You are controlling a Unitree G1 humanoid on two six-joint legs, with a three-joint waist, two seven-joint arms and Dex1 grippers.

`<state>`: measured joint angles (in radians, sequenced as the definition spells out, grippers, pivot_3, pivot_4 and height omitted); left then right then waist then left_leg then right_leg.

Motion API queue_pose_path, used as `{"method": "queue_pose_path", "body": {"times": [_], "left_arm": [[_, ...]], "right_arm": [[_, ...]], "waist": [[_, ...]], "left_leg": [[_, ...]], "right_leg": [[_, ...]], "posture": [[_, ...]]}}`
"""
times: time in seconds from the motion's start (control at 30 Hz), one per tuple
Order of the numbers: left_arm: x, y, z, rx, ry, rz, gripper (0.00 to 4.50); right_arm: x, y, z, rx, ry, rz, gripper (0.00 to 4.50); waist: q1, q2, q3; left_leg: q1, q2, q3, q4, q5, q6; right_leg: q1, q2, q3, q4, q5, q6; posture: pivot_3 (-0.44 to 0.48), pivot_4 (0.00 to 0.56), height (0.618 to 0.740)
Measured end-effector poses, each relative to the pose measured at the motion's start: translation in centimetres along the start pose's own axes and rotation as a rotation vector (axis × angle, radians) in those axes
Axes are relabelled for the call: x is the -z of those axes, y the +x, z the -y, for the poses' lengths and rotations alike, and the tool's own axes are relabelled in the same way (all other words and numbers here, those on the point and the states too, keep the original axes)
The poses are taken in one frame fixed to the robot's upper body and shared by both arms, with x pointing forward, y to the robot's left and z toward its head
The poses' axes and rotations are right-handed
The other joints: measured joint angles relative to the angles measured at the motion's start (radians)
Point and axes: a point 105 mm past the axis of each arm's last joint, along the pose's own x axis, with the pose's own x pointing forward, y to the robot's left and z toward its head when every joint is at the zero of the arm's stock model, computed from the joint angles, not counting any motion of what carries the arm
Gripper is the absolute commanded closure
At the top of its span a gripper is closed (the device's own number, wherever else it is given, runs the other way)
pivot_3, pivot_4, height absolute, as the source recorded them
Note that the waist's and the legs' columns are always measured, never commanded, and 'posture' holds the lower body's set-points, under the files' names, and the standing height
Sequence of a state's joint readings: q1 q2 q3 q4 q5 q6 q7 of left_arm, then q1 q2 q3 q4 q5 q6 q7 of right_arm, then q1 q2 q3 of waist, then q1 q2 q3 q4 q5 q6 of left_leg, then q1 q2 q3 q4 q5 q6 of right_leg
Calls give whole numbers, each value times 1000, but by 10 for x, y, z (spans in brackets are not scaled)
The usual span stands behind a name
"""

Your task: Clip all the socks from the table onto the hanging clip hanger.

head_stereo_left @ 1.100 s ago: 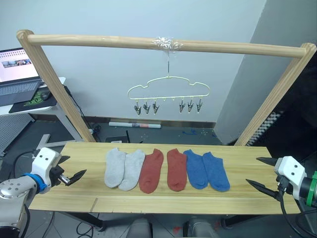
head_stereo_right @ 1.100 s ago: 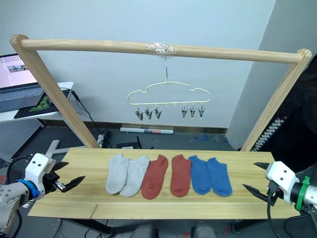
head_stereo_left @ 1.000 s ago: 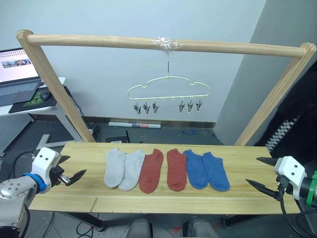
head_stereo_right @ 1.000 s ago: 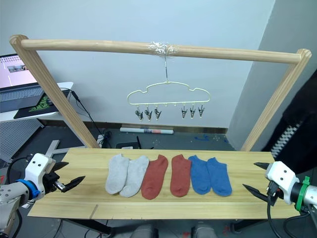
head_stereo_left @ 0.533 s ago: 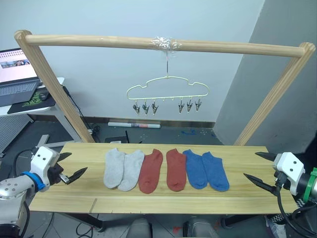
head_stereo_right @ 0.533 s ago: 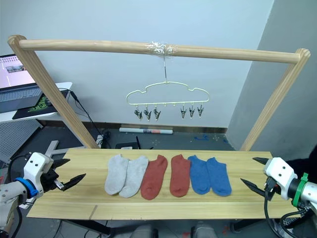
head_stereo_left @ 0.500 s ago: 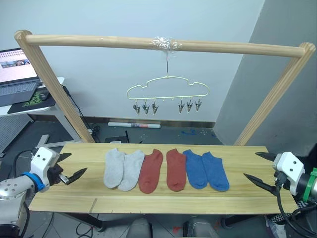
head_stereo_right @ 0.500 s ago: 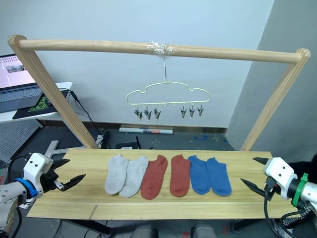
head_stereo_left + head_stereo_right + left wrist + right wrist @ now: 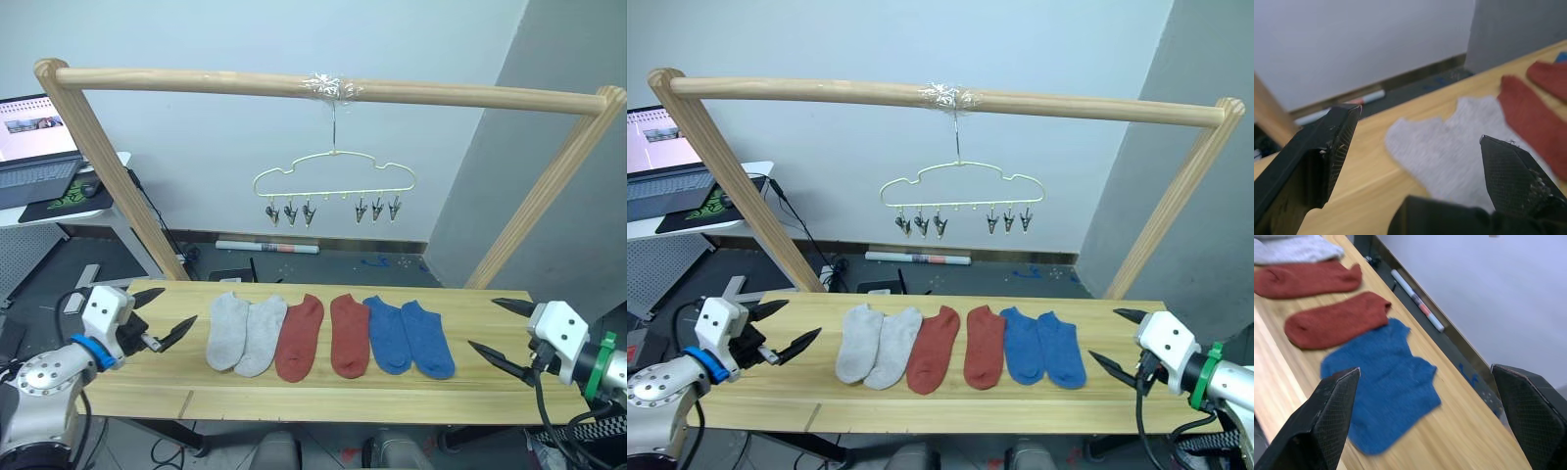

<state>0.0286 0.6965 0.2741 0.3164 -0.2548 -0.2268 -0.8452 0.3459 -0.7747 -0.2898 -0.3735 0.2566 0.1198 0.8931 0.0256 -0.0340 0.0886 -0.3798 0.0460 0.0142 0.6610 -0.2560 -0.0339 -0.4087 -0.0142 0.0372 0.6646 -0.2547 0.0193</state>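
Knit socks, all six, lie flat in a row on the table [image 9: 323,397], so none of the clipping has been done. Taking the clip hanger [image 9: 334,180] as the landmark: it hangs by its hook from the taped middle of the wooden pole frame [image 9: 470,95], and the row of socks sits directly below it on the table. The two light grey socks [image 9: 244,334] lie below and to the left of the hanger, overlapping each other along one edge; the two rust red socks [image 9: 324,335] lie almost straight under it, with a narrow strip of wood between them; the two blue socks [image 9: 410,337] lie below and to the right, touching side by side. All six metal clips [image 9: 331,210] under the hanger's wire are bare, three to each side of its middle.

Both claws are far below the hanger, hovering above the table. The left claw [image 9: 168,313] hovers just beside the outer grey sock, fingers spread and holding nothing. The right claw [image 9: 500,334] hovers near the outer blue sock, also spread wide and empty.

Judging by this, the work is at its very start: every sock must yet be picked up, lifted to the hanger and clipped.
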Motion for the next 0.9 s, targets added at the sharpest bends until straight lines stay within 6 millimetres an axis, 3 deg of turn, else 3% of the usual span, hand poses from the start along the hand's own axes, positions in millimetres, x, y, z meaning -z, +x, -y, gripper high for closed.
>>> {"method": "queue_pose_path", "body": {"times": [0.17,0.53,0.7,0.8,0.9], "left_arm": [[-33,23,10,-57,-25,136,15],[-93,76,28,-188,-163,361,15],[-99,84,27,-264,-190,402,1187],[-88,89,27,-295,-219,373,2088],[-78,95,30,-308,-248,343,2088]], "right_arm": [[-22,9,-4,-6,-15,66,0],[-102,53,-7,-31,-12,321,0],[-130,69,-8,-43,-13,398,0],[-140,76,-10,-56,-8,419,0],[-146,78,-9,-62,-5,427,0]], "waist": [[-2,1,1],[-7,1,18],[-14,1,34],[-19,4,43],[-18,4,55]], "left_leg": [[2,-1,0,1,0,0],[3,-1,-1,2,0,0],[0,-1,-7,0,0,0],[-2,-1,-10,0,-1,1],[-3,-1,-11,0,-1,1]], "right_leg": [[2,3,1,0,0,0],[3,12,7,0,0,0],[2,15,6,0,7,5],[2,15,3,-1,7,5],[2,15,2,0,7,5]], "posture": [[59,83,711],[14,133,711],[2,154,711],[0,164,711],[-4,173,711]]}}
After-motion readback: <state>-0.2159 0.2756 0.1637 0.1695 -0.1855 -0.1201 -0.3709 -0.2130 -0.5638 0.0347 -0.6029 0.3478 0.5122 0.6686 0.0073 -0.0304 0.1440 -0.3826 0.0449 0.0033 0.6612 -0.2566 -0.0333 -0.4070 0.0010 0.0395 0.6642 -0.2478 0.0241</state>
